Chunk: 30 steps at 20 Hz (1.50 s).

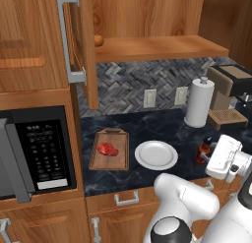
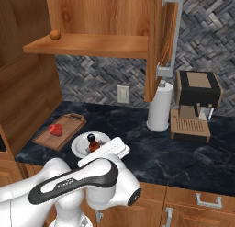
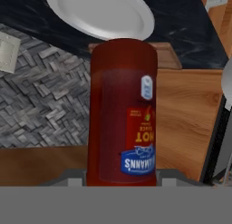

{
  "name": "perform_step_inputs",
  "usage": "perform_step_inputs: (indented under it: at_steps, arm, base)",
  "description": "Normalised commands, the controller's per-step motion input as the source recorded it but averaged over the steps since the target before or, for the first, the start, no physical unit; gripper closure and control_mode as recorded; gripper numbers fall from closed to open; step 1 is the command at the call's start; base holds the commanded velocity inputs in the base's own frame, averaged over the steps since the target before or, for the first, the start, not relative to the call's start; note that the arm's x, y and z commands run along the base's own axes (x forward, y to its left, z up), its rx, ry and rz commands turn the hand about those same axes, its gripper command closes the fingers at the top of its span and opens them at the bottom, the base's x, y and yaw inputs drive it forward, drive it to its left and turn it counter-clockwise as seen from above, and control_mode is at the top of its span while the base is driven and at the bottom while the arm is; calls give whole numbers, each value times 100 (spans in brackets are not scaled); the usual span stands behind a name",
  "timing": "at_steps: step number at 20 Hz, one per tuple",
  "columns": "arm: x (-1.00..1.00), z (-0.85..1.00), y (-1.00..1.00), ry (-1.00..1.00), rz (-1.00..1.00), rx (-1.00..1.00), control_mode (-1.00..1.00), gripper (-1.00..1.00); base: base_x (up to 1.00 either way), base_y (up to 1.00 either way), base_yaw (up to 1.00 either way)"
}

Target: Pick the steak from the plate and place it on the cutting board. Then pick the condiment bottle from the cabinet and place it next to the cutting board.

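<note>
While clamped on the condiment bottle [image 3: 122, 112], hand [image 1: 224, 161] closed around the upper body, bottle filling the middle of the hand view and rising straight out from between the finger tips. Bottle carried low over the dark surface [image 1: 147, 126], just beyond the white plate [image 1: 156, 155] on the side away from the cutting board [image 1: 110, 148], black cap uppermost in the right base view. Steak [image 1: 107, 149] already lying on the board, well past the plate from the hand; plate bare. Cabinet [image 1: 147, 45] shelf up above the hand, door swung open.

Likely light, rigid and smooth-walled, so prone to slipping or twisting if squeezed too loosely; probably glass or hard plastic, so best set down gently and upright. Tall and slim, hence easy to topple on release. Best held where gripped now, on the straight labelled body below the shoulder, not the narrow neck or cap. Remaining move judged short: across to a bare patch beside the board
</note>
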Motion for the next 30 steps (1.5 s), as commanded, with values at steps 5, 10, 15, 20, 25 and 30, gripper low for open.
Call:
perform_step_inputs:
  at_steps: [5, 10, 15, 20, 25, 30]
  arm:
    - [21, -12, -18, 0, 0, 0, -100, 100]
    - [14, -12, -18, 0, 0, 1, -100, 100]
    - [7, -12, -15, 0, 0, 1, -100, 100]
    - [3, -12, -10, 0, 0, 1, -100, 100]
    - [0, -12, -1, 0, 0, 0, -100, 100]
    - [0, -12, 0, 0, 0, 0, -100, 100]
  base:
    - [0, 0, 0]
    - [0, 0, 0]
    - [0, 0, 0]
    - [0, 0, 0]
    - [0, 0, 0]
    - [0, 0, 0]
